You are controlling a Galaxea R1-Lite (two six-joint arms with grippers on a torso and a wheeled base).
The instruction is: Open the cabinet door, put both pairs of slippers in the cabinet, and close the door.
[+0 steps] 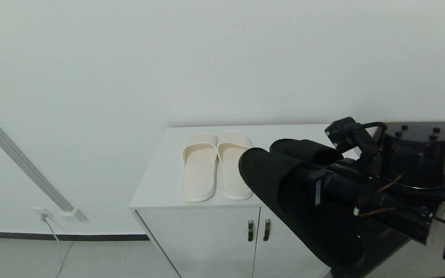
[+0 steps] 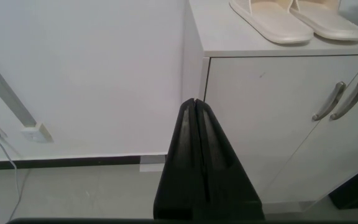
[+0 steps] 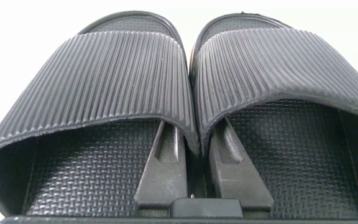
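Doors shut; white slippers on cabinet top; right pincer grasping black slippers; left pincer clenched, empty; nothing stowed yet.

A plain white wall is seen behind a white cabinet, which is set against it. A grey strip is run slantwise down the wall to a small white box. Just beside the box a socket is fitted, from which a pale cable is hung down to the floor. The foot of the wall is edged by a dark skirting. The floor is laid in light grey.
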